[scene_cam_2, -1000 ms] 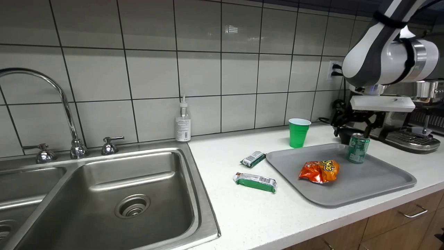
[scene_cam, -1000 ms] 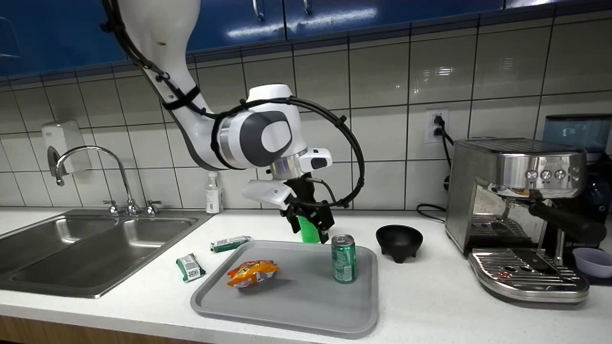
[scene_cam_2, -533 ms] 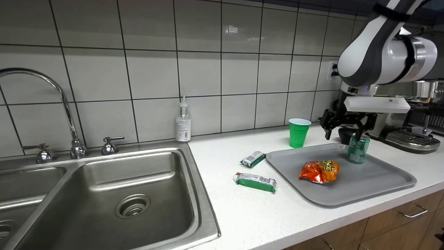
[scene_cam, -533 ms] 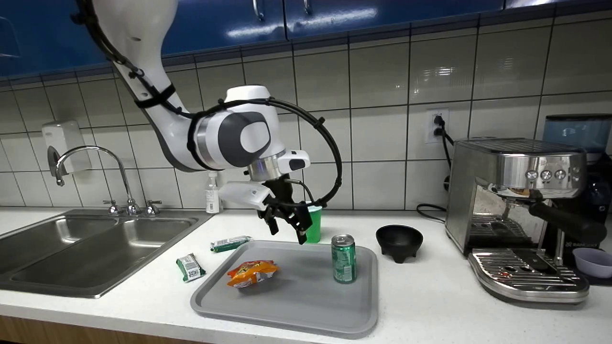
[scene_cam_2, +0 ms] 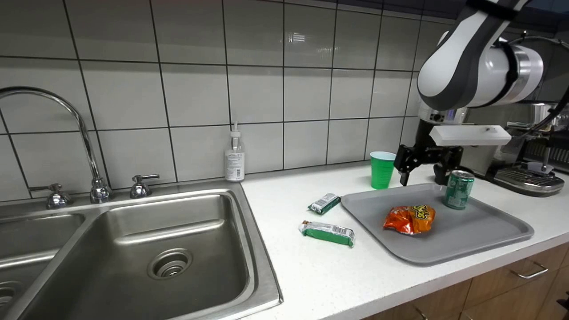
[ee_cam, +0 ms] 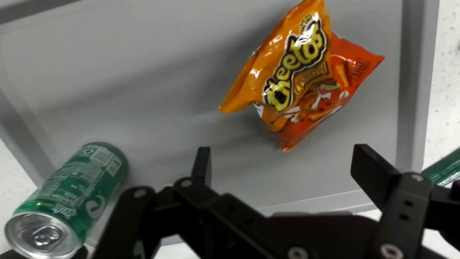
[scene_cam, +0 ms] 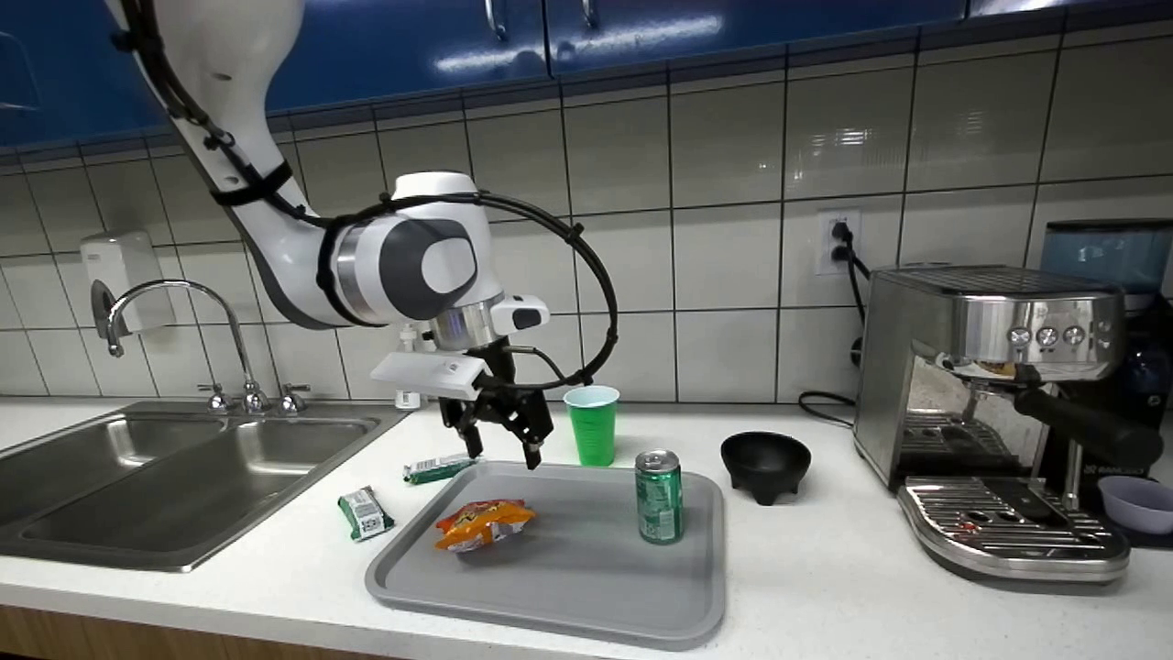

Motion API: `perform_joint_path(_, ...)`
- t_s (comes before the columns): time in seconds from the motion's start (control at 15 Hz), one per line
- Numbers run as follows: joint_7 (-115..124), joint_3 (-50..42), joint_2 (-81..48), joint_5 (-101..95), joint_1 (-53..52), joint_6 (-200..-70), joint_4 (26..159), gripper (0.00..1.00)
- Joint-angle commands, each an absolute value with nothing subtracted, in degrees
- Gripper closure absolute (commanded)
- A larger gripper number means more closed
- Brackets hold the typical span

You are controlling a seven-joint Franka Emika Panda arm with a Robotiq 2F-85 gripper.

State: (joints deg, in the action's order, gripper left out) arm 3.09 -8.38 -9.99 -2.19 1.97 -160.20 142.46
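My gripper (scene_cam: pixel 503 453) (ee_cam: pixel 282 154) hangs above the back part of a grey tray (scene_cam: pixel 586 587) (scene_cam_2: pixel 480 235). Its black fingers are spread wide, with only bare tray seen between them. Nearest to it is an orange Cheetos bag (scene_cam: pixel 484 524) (scene_cam_2: pixel 409 220) (ee_cam: pixel 302 79), lying on the tray just ahead of the fingertips in the wrist view and not touched. A green soda can (scene_cam: pixel 659 500) (scene_cam_2: pixel 458 190) (ee_cam: pixel 75 194) stands upright on the same tray. Behind the tray a green cup (scene_cam: pixel 594 431) (scene_cam_2: pixel 382 171) stands on the counter.
Two green-and-white wrapped bars (scene_cam: pixel 365 513) (scene_cam_2: pixel 328 233) lie between tray and sink (scene_cam_2: pixel 178 231). A black bowl (scene_cam: pixel 765 463) and an espresso machine (scene_cam: pixel 999 412) stand on the tray's can side. A soap bottle (scene_cam_2: pixel 234 158) stands by the tiled wall, below blue cabinets (scene_cam: pixel 733 37).
My arm has swung toward the sink side, from near the can to above the tray's back edge by the bag. The cup is now uncovered. The gripper stays open; the objects stay put.
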Motion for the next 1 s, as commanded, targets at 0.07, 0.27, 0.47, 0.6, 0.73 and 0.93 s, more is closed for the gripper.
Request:
perform_joint_path(0.07, -7.07, -4.37, -7.69, -0.09, 3.82, -153.11, 142.84, 0.00)
perform_joint_path(0.27, -12.75, -3.27, -8.15, 0.75, 4.12, -148.79, 142.19, 0.00)
perform_joint_path(0.47, -16.12, -3.20, -8.77, 0.27, 4.07, -145.73, 141.67, 0.00)
perform_joint_path(0.6, -17.64, -3.38, -9.16, -0.40, 4.00, -144.40, 141.21, 0.00)
perform_joint_path(0.73, -18.88, -3.48, -9.52, -0.94, 3.91, -143.53, 140.72, 0.00)
perform_joint_path(0.93, -20.20, -3.66, -10.10, -2.15, 3.74, -143.03, 139.95, 0.00)
